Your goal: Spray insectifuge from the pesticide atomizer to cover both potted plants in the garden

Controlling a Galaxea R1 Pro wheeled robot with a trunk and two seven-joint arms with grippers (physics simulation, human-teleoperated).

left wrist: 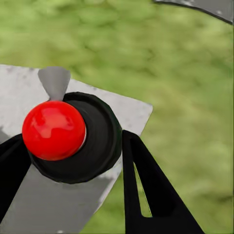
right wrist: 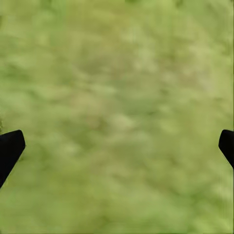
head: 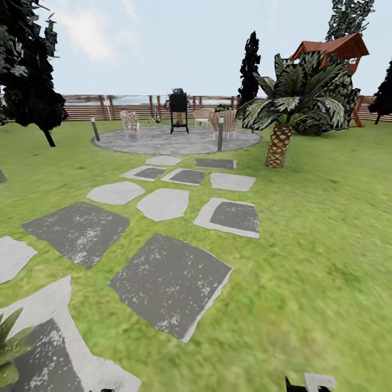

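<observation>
In the left wrist view the pesticide atomizer (left wrist: 92, 146) sits between my left gripper's (left wrist: 73, 137) black fingers (left wrist: 146, 185): a dark round body with a red ball (left wrist: 53, 130) on top and a pale nozzle (left wrist: 53, 82). The gripper is shut on it, above a grey stepping stone (left wrist: 48, 204) at the lawn's edge. My right gripper (right wrist: 119, 146) is open, its fingertips (right wrist: 9, 148) wide apart over bare grass. Pointed green leaves of one potted plant (head: 10, 345) poke in at the head view's lower left corner, and its pot is out of frame.
Grey and white stepping stones (head: 169, 283) lead over the lawn to a round paved patio (head: 174, 140) with chairs, a black grill (head: 178, 111) and short posts. A palm tree (head: 280, 136) stands at the right, dark trees at the left, and a slatted fence (head: 81, 109) behind.
</observation>
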